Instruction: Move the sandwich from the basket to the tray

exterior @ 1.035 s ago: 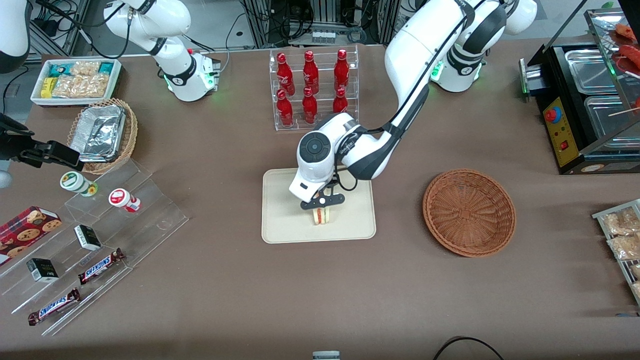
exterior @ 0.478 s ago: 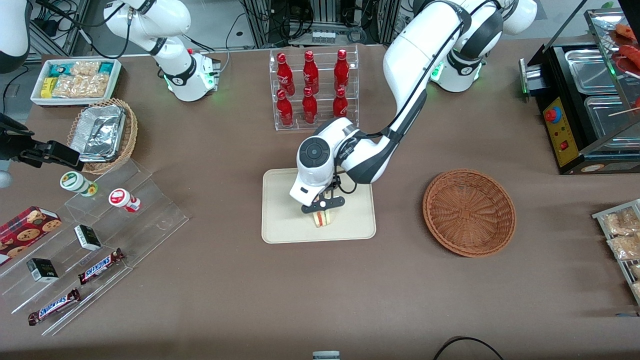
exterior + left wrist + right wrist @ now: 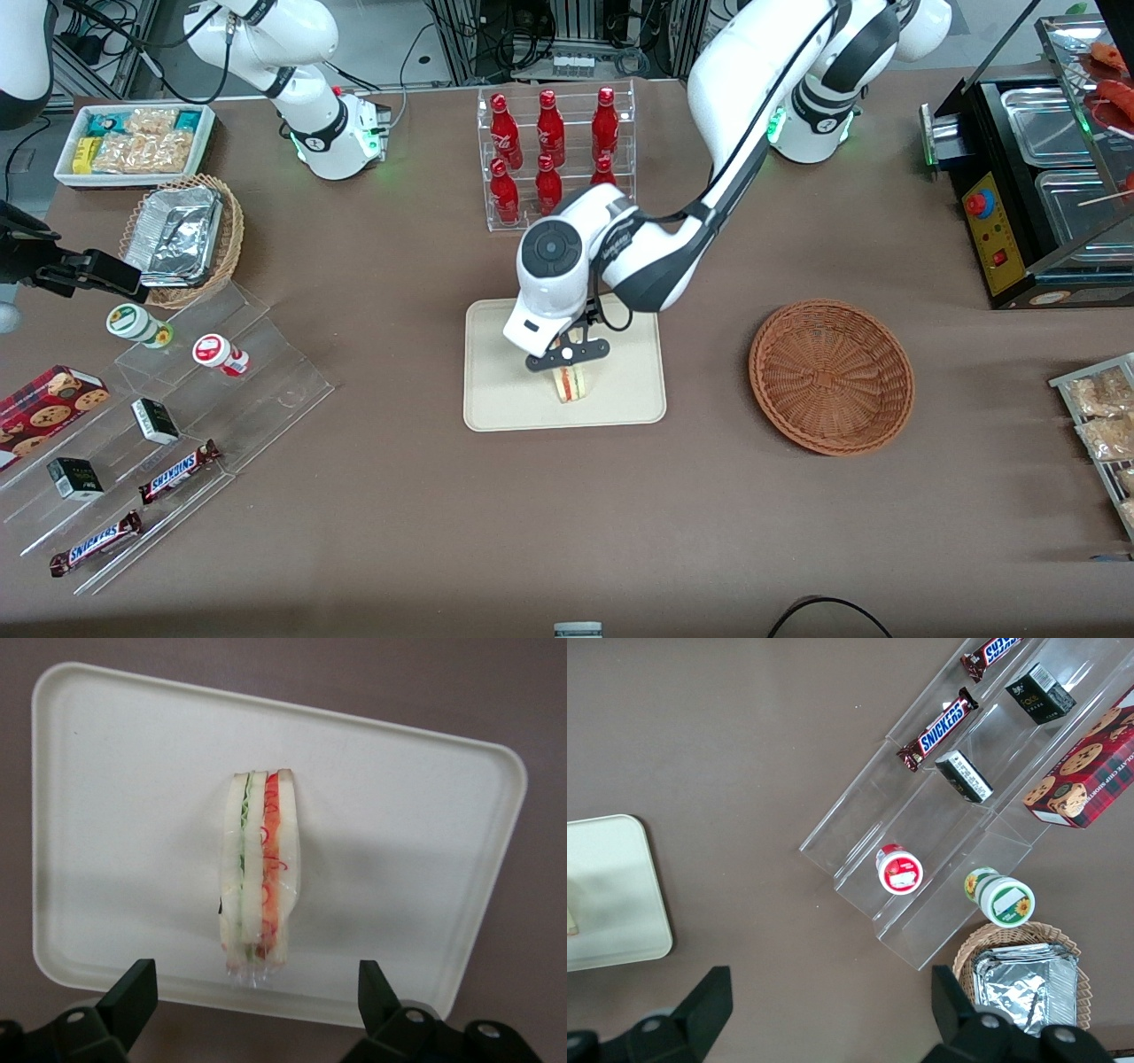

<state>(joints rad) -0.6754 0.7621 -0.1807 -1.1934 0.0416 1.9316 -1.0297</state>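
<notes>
The sandwich (image 3: pixel 570 383), a white bread wedge with red and green filling, stands on its edge on the cream tray (image 3: pixel 496 399), around the middle of the tray. The left gripper (image 3: pixel 567 354) hangs just above it, open and empty. In the left wrist view the sandwich (image 3: pixel 260 875) rests on the tray (image 3: pixel 399 833), and both black fingertips (image 3: pixel 133 988) stand wide apart, clear of it. The reddish-brown basket (image 3: pixel 831 376) sits empty beside the tray, toward the working arm's end.
A clear rack of red bottles (image 3: pixel 554 155) stands farther from the camera than the tray. A clear stepped shelf with snack bars and jars (image 3: pixel 177 425) and a tan basket with foil (image 3: pixel 182 237) lie toward the parked arm's end. A black food warmer (image 3: pixel 1036 177) stands at the working arm's end.
The left gripper has let go of the sandwich and risen a little above it. The sandwich stays standing on the tray.
</notes>
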